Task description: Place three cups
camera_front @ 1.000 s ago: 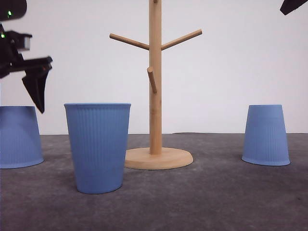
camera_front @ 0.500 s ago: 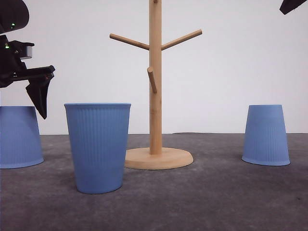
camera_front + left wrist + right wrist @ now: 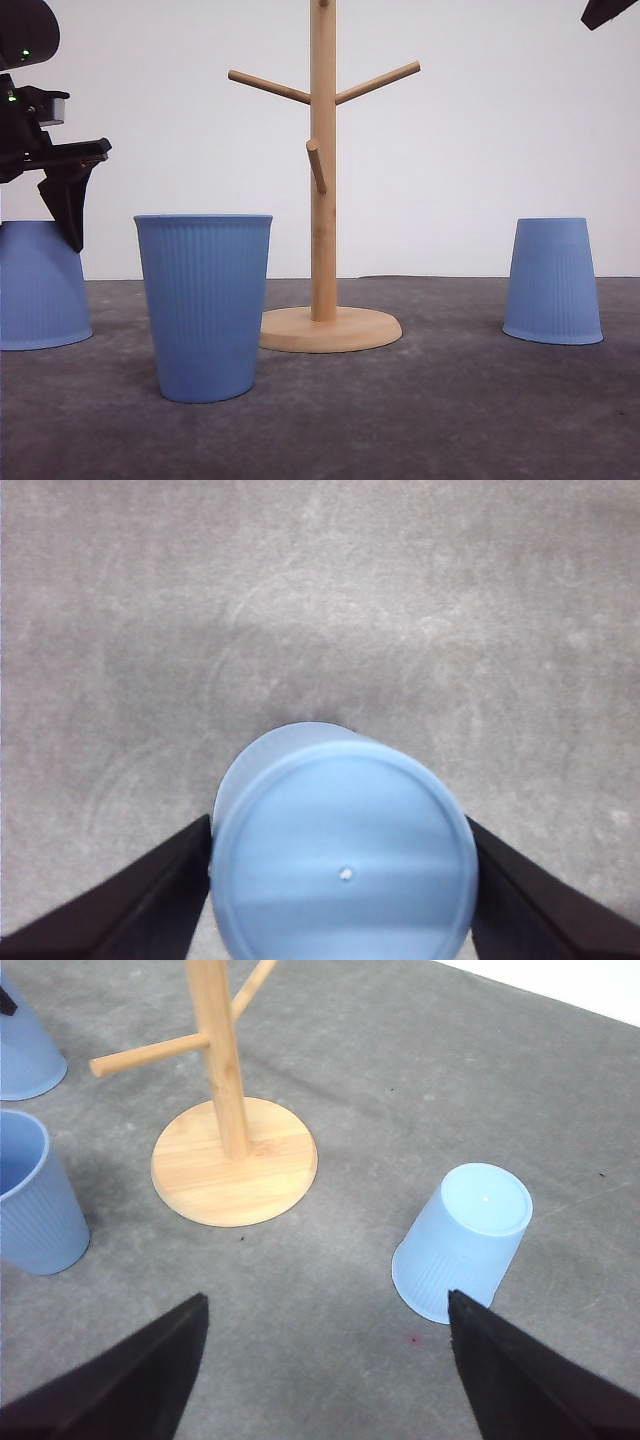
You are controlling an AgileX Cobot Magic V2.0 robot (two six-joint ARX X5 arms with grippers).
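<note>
Three matte blue ribbed tapered cups sit on the dark grey worktop (image 3: 430,420): an upright cup (image 3: 204,305) front centre-left, an inverted left cup (image 3: 38,285) at the far left edge, an inverted right cup (image 3: 552,281) well apart on the right. Light wooden peg stand with round base (image 3: 323,200) stands between them, just behind and beside the upright cup, not touching it.

Left hand (image 3: 340,900) hangs over the inverted left cup (image 3: 342,855), spread wide, one black finger (image 3: 150,900) on each side of the flat bottom; contact cannot be told. Front view shows this hand (image 3: 68,205) pointing down, tip overlapping the cup's top edge.

Right hand (image 3: 320,1380) is high, released, fingers wide apart, nothing between them; below it the inverted right cup (image 3: 462,1240), stand base (image 3: 234,1165) and upright cup (image 3: 35,1205). A dark corner of that arm (image 3: 608,12) shows in the front view's top right.
</note>
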